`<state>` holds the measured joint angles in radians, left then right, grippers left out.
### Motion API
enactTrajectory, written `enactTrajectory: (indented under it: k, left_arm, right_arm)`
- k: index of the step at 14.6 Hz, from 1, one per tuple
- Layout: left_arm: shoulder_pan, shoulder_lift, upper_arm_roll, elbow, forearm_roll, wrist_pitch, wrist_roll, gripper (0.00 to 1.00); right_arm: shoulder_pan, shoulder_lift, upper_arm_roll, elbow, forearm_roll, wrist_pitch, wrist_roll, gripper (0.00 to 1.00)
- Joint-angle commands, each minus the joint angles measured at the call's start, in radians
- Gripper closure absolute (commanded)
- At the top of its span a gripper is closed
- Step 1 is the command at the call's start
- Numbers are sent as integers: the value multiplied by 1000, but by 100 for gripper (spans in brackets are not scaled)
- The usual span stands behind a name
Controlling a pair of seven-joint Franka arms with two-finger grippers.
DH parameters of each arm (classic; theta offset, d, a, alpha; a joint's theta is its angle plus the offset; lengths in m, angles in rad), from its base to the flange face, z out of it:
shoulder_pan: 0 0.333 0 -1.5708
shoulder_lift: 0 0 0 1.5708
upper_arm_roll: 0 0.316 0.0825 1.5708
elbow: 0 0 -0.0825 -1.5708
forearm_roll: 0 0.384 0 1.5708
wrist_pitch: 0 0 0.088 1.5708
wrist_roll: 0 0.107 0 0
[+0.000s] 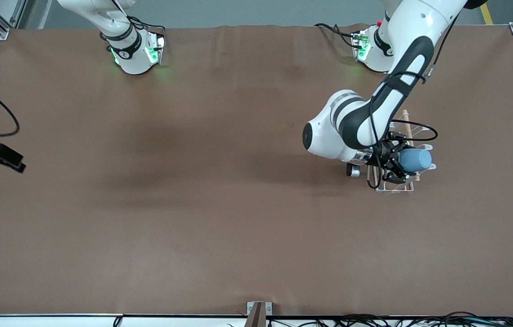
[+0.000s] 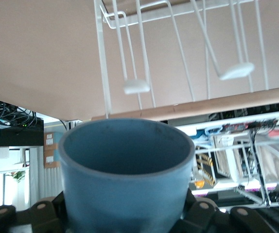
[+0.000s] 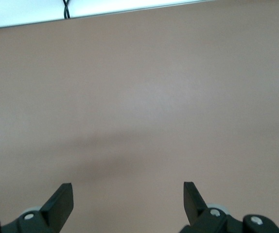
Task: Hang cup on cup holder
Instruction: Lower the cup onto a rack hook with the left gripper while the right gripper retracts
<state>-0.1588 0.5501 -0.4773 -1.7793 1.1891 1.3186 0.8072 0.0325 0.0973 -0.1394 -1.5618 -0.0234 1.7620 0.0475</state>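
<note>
Brown bench (image 1: 192, 204). Cup (image 1: 415, 160): light, rigid, smooth; held at base in left gripper (image 1: 397, 162), fingers clenched, over cup holder (image 1: 408, 136), 3 o'clock. Right gripper (image 3: 128, 201): waiting, fingers spread, 9 o'clock.

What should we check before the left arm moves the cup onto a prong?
1. Grip: left gripper shut on the cup: ok.
2. Cup pose: held upside down, tilted, over the holder, open end facing the prongs: ok.
3. Mouth unobstructed, nothing inside: ok.
4. Prong lined up with the mouth: cannot tell; two tips show above the rim in the left wrist view.
5. Cup already hung: not ok, still in the gripper.
6. Right gripper open, waiting over the right arm's end of the table: ok.
</note>
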Motion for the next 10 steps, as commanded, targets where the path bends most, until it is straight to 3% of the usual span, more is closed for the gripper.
enactTrajectory:
  k: [1,4,7,8,10]
  left_arm:
    - [-10,14,2,-34,69,-57,-2,99]
    - [-21,83,0,-34,99,-107,-61,96]
    - [-22,137,0,-20,101,-110,-132,85]
    - [-22,155,-1,3,101,-110,-151,77]
    - [-21,166,-1,24,89,-111,-181,41]
  right_arm:
    - [-29,-48,17,43,2,-102,-11,0]
    - [-33,-76,18,63,0,-188,-14,0]
    - [-29,-91,30,55,0,-194,-14,0]
    - [-29,-91,41,58,0,-196,-8,0]
    - [-28,-93,46,60,0,-203,-1,0]
